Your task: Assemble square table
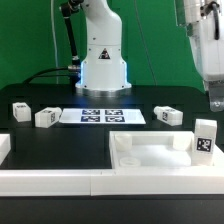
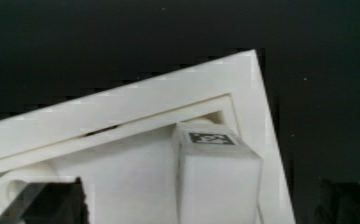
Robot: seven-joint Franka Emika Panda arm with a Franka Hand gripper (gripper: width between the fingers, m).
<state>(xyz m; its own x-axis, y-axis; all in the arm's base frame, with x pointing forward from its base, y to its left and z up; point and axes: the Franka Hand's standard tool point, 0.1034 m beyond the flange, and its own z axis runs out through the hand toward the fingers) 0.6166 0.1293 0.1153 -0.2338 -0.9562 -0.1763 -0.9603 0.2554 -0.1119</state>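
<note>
While a leg (image 1: pixel 205 138) stands (perhaps seated) on the top (image 1: pixel 160 152), the hand (image 1: pixel 215 99) grips nothing.

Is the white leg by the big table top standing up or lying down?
Standing up. The leg is taller than wide, its tag facing the exterior camera, at a corner of the table top.

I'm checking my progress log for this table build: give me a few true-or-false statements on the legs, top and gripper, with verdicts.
1. An upright leg stands at a corner of the table top. True.
2. The gripper grips that leg. False: it hangs above it, apart.
3. Legs lie on the marker board. False: two loose legs lie beside it, on the exterior view's left.
4. A third loose leg lies on the exterior view's right of the marker board. True.
</note>
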